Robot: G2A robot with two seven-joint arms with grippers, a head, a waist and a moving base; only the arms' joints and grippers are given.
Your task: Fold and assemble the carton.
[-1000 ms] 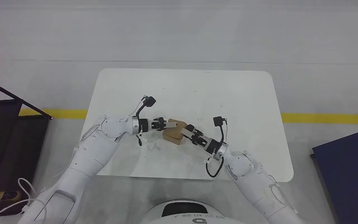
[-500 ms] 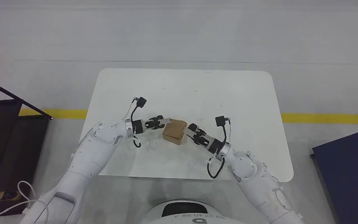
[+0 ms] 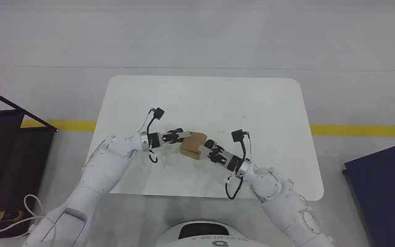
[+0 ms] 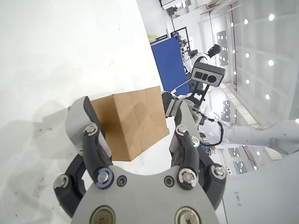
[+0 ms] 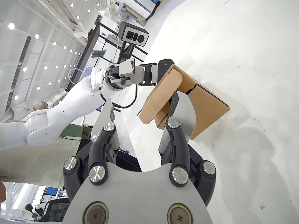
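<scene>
The carton (image 3: 192, 144), a small brown cardboard box, stands on the white worktop (image 3: 259, 105) close to its middle, a little toward the edge where the robot is and a little toward the robot's left. Both arms meet at it, one from each side. The left pincer (image 3: 178, 134) is spread wide and reaches around the closed end of the carton. In the left wrist view one dark finger pad (image 4: 93, 115) lies against a side face. The other finger (image 4: 181, 120) is just beside the opposite edge, and I cannot tell if it touches the cardboard. The right pincer (image 5: 140, 108) is also spread open. It has come to the other end of the carton, where the flaps are not yet closed. One flap with rounded corners sticks out from this end, half folded. One finger (image 5: 179, 108) of this pincer is pushed in behind that flap, into the opening. The second finger (image 5: 106, 115) stands free in the air, well apart from the cardboard. Neither pincer is closed on the carton. On the floor beneath the worktop runs a yellow line (image 3: 352, 129).
</scene>
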